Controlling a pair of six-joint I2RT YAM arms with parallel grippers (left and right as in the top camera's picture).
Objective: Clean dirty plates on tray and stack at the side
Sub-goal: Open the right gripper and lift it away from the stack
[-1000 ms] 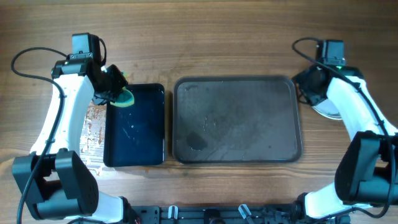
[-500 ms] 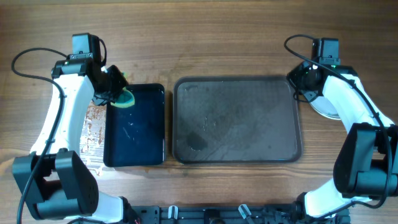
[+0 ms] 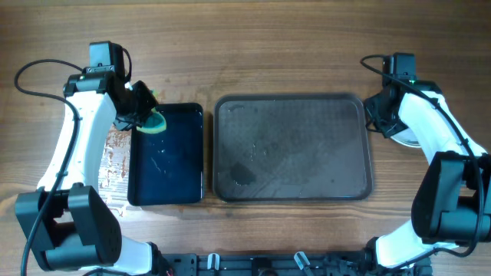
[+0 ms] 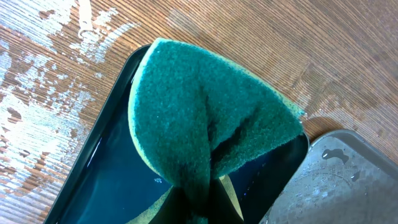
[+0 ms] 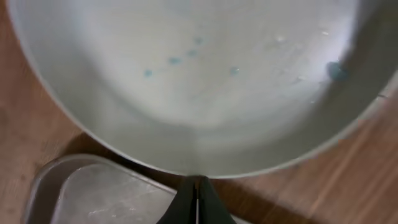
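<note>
The tray (image 3: 307, 153) lies in the middle of the table, wet, with no plate on it. A white plate (image 3: 406, 139) with faint blue specks rests on the wood just right of the tray and fills the right wrist view (image 5: 205, 81). My right gripper (image 5: 196, 182) is shut, its tips at the plate's near rim, with nothing seen between them; from overhead it (image 3: 386, 123) hovers over the tray's right edge. My left gripper (image 4: 202, 199) is shut on a folded green sponge (image 4: 199, 112), held above the top left corner of a black tray (image 3: 165, 184).
The black tray (image 4: 106, 180) is dark blue inside, with drops of water on it, and sits just left of the grey tray (image 4: 336, 180). Wet, pale patches mark the wood (image 3: 115, 157) left of the black tray. A corner of the grey tray (image 5: 93, 193) lies under my right gripper.
My right gripper has gone from open to shut beside the plate, and its wrist swung a little left and back. The left arm and sponge have not moved.
</note>
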